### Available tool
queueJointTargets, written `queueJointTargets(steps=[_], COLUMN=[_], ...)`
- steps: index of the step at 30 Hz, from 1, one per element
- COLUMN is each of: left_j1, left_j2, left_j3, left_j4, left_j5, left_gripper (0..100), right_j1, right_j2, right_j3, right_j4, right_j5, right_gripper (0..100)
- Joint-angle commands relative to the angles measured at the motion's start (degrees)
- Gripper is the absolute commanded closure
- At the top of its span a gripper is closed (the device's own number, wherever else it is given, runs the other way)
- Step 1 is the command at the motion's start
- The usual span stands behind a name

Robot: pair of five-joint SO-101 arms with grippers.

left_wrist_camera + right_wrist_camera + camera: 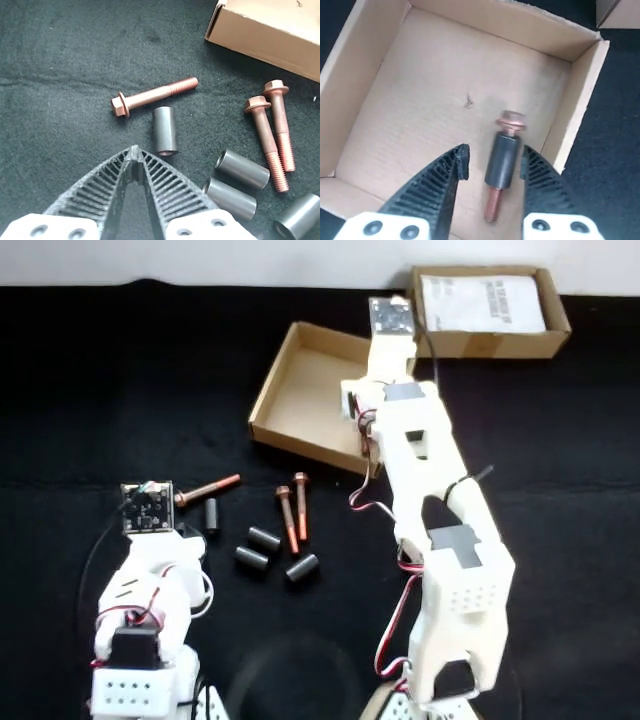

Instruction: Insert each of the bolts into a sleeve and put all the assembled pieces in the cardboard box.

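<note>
The right gripper (494,161) is positioned over the cardboard box (415,95) with its 2 fingers (442,182) spread apart. Between them, inside the box and near 1 side wall, is 1 copper-coloured bolt (510,121) passed through 1 dark sleeve (502,162), with the flanged head and threaded end protruding at opposite ends. The sleeve sits just beside 1 finger and apart from the other; contact cannot be confirmed, and black surface (615,130) borders the box.

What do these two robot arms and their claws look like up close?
The left arm and right arm are blocky white segments with small holes, grey patches on the right one, and thin red, black and white wires looping alongside. The left gripper and right gripper each have two black, ribbed, wedge-shaped fingers on white mounts.
</note>
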Motion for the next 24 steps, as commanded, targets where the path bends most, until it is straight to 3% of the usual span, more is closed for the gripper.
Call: queueJointTargets(steps=[1, 4, 7, 12, 24], left_j1=[-0.48, -0.48, -0.48, -0.48, -0.48], left_j2=[-0.48, -0.48, -0.48, -0.48, -0.48], left_j3=[1.1, 1.1, 1.1, 1.1, 1.1], left_j4=[0.09, 0.09, 0.09, 0.09, 0.09], left_j5=[0.26, 0.18, 0.09, 0.0, 0.0], left_gripper=[99, 99, 99, 99, 99], right_j1=[-0.66, -1.27, -2.51, -4.97, -8.48], right_j2=[-0.92, -1.1, -3.12, -10.15, -24.48], right_j3=[-4.44, -8.13, -12.35, -13.58, -13.49], right_j4=[1.98, 7.69, 15.69, 22.02, 43.82], right_j5=[0.53, 0.26, -4.84, -10.81, -17.05], right_gripper=[83.6, 83.6, 84.8, 99.1, 99.1])
